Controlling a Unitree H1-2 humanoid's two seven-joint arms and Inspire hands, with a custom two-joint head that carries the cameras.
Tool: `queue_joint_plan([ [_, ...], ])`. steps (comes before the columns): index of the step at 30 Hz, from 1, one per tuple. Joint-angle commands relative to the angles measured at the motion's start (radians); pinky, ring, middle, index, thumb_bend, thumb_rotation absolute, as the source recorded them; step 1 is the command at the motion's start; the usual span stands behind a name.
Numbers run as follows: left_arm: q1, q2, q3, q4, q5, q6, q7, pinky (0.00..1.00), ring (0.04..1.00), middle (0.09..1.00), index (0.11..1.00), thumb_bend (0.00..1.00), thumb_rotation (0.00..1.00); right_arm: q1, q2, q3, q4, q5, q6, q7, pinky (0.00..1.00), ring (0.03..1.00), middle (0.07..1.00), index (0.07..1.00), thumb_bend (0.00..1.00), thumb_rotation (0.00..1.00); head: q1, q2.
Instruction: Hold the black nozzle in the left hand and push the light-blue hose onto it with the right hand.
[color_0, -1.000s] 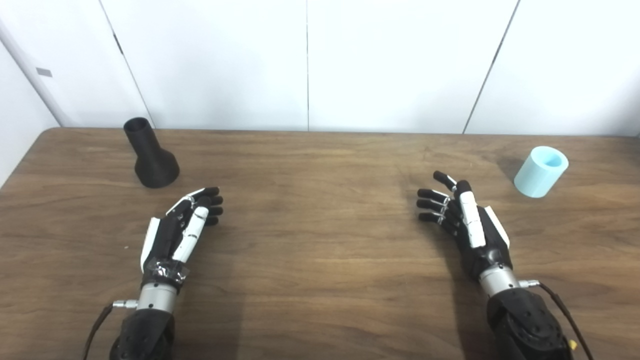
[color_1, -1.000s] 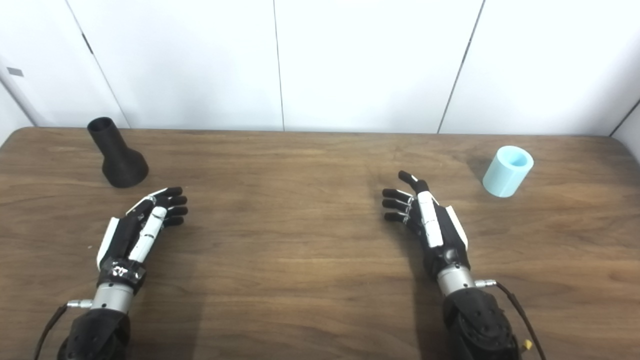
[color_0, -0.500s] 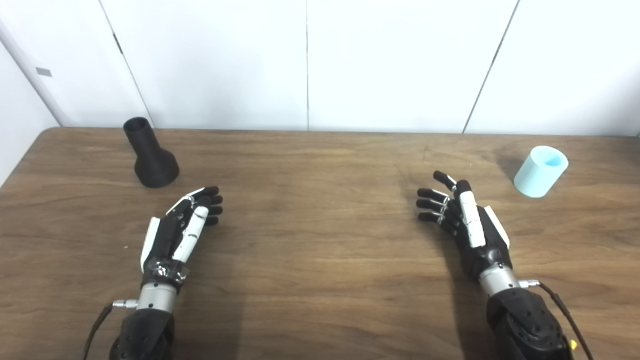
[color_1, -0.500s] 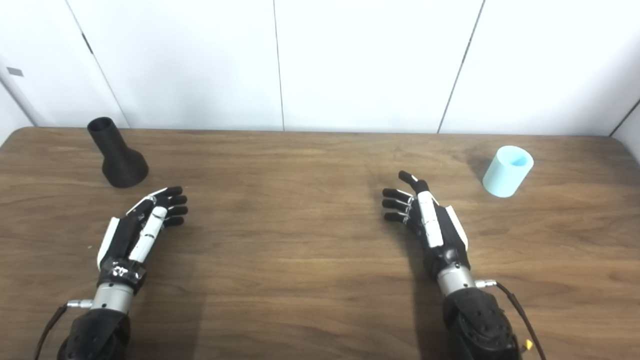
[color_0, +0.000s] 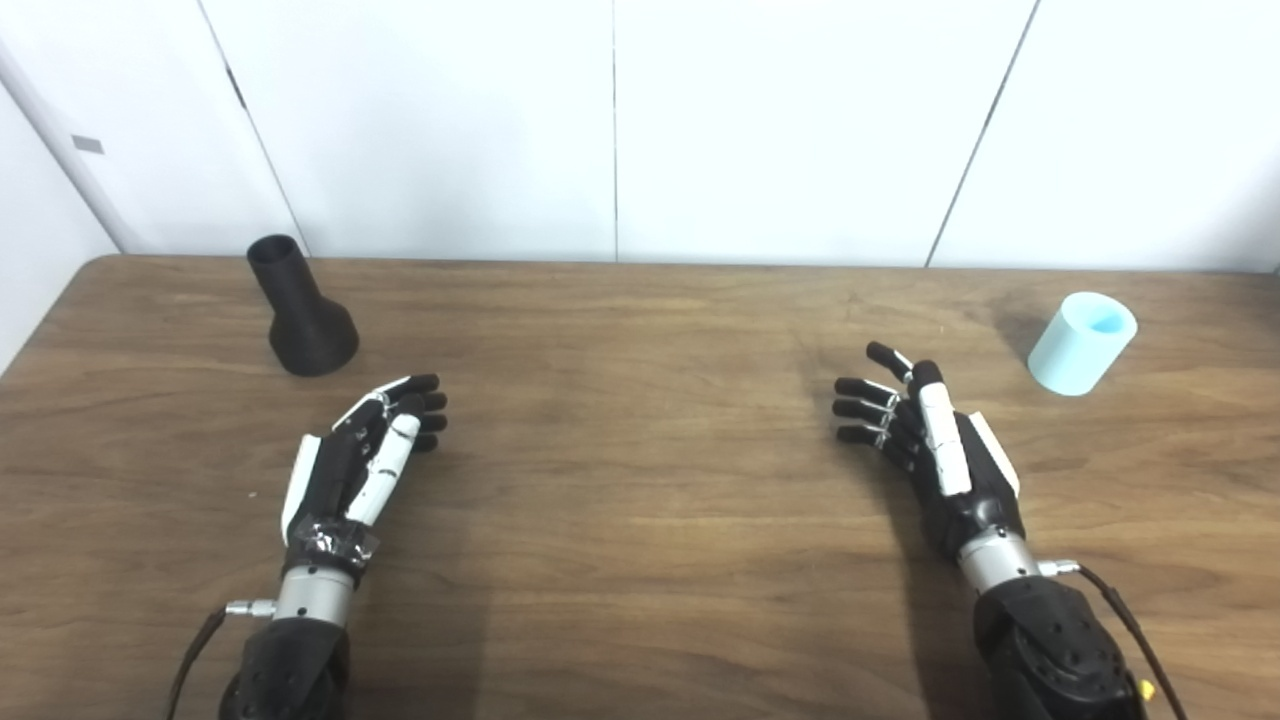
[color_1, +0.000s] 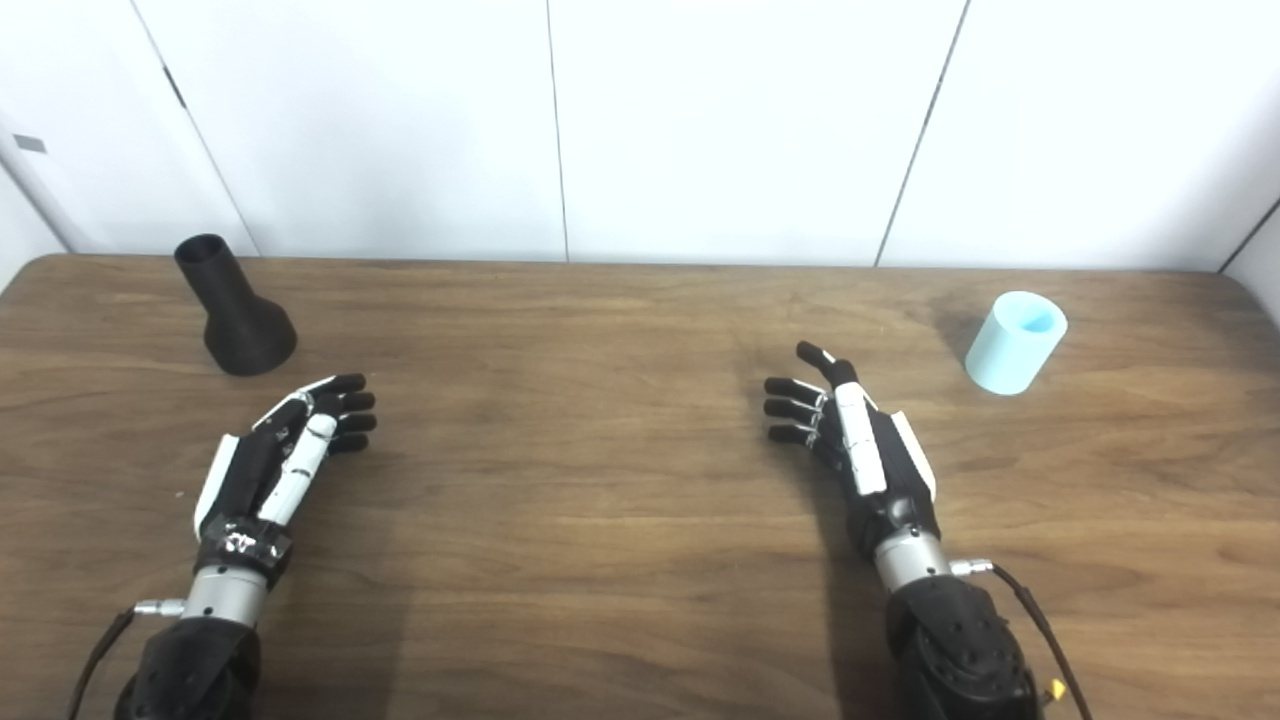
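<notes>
Standing upright, black nozzle (color_0: 300, 310) narrow end up; light-blue hose (color_0: 1082, 343) upright; both hands' fingers spread, empty.

Nozzle (color_0: 303, 318): on table (color_0: 640, 560), far left, ahead of my left hand (color_0: 360, 455), apart.
Hose (color_0: 1082, 343): far right, ahead-right of my right hand (color_0: 930, 450), apart.
Hands: above table, empty, fingers spread, well apart.

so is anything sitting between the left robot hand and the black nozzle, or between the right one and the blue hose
Nothing visible. Only bare table lies between the left robot hand and the black nozzle, and between the right robot hand and the light-blue hose. Both hands are open.
</notes>
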Motion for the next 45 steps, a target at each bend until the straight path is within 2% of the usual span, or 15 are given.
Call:
queue_joint_plan([
  [1, -0.005, 0.0, -0.01, -0.033, 0.018, -0.005, 0.002, 0.69, 0.713, 0.739, 0.751, 0.37, 0.48, -0.011, -0.003, -0.001, -0.017, 0.002, -0.003, 0.007, 0.65, 0.726, 0.729, 0.884, 0.51, 1.0, 0.005, -0.002],
  [3, 0.0, -0.007, -0.013, -0.044, 0.032, 0.003, 0.012, 0.69, 0.714, 0.74, 0.76, 0.38, 0.34, -0.008, -0.005, 0.0, -0.016, -0.001, -0.006, 0.007, 0.65, 0.725, 0.732, 0.885, 0.5, 1.0, 0.02, -0.014],
  [8, 0.004, -0.031, -0.012, -0.033, 0.044, -0.005, 0.033, 0.66, 0.696, 0.725, 0.757, 0.54, 0.22, -0.007, -0.01, -0.007, 0.015, 0.007, -0.04, 0.013, 0.65, 0.728, 0.742, 0.883, 0.48, 1.0, 0.102, -0.058],
  [11, 0.002, -0.037, -0.019, -0.008, 0.063, -0.028, 0.045, 0.65, 0.688, 0.719, 0.756, 0.59, 0.22, -0.011, -0.017, -0.014, 0.048, 0.013, -0.067, 0.019, 0.65, 0.731, 0.749, 0.879, 0.46, 1.0, 0.144, -0.09],
  [14, 0.002, -0.044, -0.027, 0.023, 0.084, -0.071, 0.061, 0.67, 0.676, 0.711, 0.752, 0.6, 0.21, -0.012, -0.025, -0.018, 0.074, 0.011, -0.092, 0.026, 0.64, 0.728, 0.748, 0.877, 0.48, 1.0, 0.178, -0.115],
  [17, 0.0, -0.063, -0.021, 0.047, 0.065, -0.094, 0.065, 0.64, 0.668, 0.711, 0.751, 0.59, 0.16, -0.014, -0.029, -0.025, 0.096, 0.019, -0.103, 0.03, 0.65, 0.731, 0.749, 0.873, 0.48, 1.0, 0.223, -0.143],
  [22, 0.001, -0.079, -0.028, 0.06, 0.094, -0.114, 0.09, 0.65, 0.674, 0.707, 0.75, 0.6, 0.16, -0.014, -0.035, -0.04, 0.123, 0.039, -0.121, 0.04, 0.67, 0.739, 0.759, 0.881, 0.47, 1.0, 0.273, -0.172],
  [24, -0.001, -0.081, -0.032, 0.065, 0.121, -0.136, 0.105, 0.63, 0.668, 0.711, 0.75, 0.61, 0.14, -0.015, -0.039, -0.045, 0.132, 0.042, -0.125, 0.043, 0.67, 0.738, 0.761, 0.888, 0.48, 1.0, 0.285, -0.18],
  [28, -0.014, -0.091, -0.03, 0.059, 0.173, -0.158, 0.15, 0.66, 0.675, 0.714, 0.745, 0.67, 0.16, -0.018, -0.05, -0.054, 0.147, 0.042, -0.121, 0.043, 0.67, 0.733, 0.758, 0.892, 0.46, 1.0, 0.318, -0.198],
  [32, -0.028, -0.086, -0.018, 0.002, 0.216, -0.11, 0.167, 0.7, 0.691, 0.716, 0.743, 0.78, 0.19, -0.022, -0.057, -0.07, 0.169, 0.06, -0.132, 0.055, 0.67, 0.722, 0.746, 0.892, 0.45, 1.0, 0.361, -0.207],
  [35, -0.045, -0.08, -0.002, -0.035, 0.234, -0.081, 0.179, 0.67, 0.682, 0.708, 0.737, 0.87, 0.19, -0.027, -0.061, -0.078, 0.178, 0.062, -0.13, 0.055, 0.67, 0.717, 0.748, 0.897, 0.43, 1.0, 0.393, -0.211],
  [39, -0.073, -0.062, 0.025, -0.088, 0.253, -0.044, 0.18, 0.64, 0.667, 0.705, 0.738, 0.9, 0.16, -0.03, -0.068, -0.081, 0.179, 0.069, -0.123, 0.06, 0.69, 0.73, 0.756, 0.904, 0.4, 1.0, 0.428, -0.217],
  [45, -0.104, -0.026, 0.049, -0.137, 0.275, 0.024, 0.168, 0.68, 0.694, 0.73, 0.763, 0.93, 0.17, -0.034, -0.064, -0.088, 0.165, 0.087, -0.091, 0.048, 0.69, 0.729, 0.763, 0.897, 0.43, 1.0, 0.465, -0.221],
])
